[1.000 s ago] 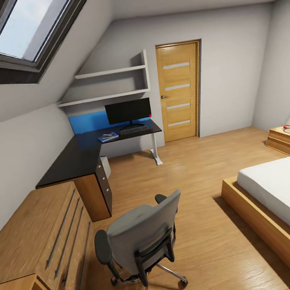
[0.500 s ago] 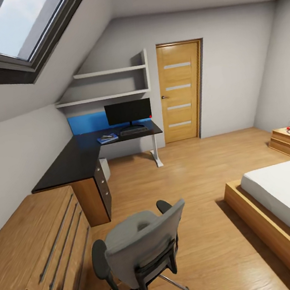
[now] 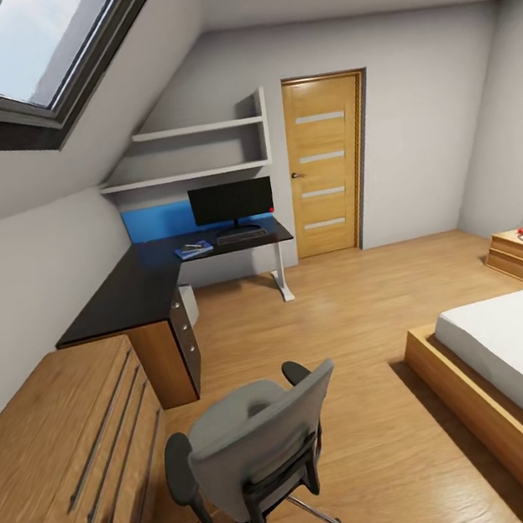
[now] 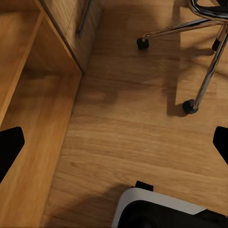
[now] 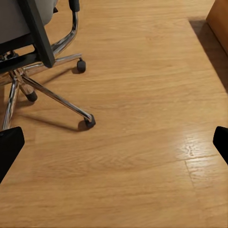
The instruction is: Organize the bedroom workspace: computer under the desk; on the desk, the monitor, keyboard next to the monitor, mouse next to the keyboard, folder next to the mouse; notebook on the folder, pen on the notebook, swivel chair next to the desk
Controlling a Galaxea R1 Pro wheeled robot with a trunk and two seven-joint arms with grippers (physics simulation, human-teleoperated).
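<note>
While both claws, the left gripper (image 4: 114, 142) and right gripper (image 5: 114, 142), hung wide and empty over the floor, the swivel chair (image 3: 255, 450) stood well apart from the desk (image 3: 142, 286); shoving its back risked rolling it into the drawer chest (image 3: 70, 438).

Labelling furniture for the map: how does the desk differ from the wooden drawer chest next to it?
The desk has a black L-shaped top running into the corner; the chest is light wood and straight. The desk's far end stands on a white leg, open beneath; the chest is closed to the floor. The desk carries a monitor. Both stand along the sloped wall and have drawers.
</note>
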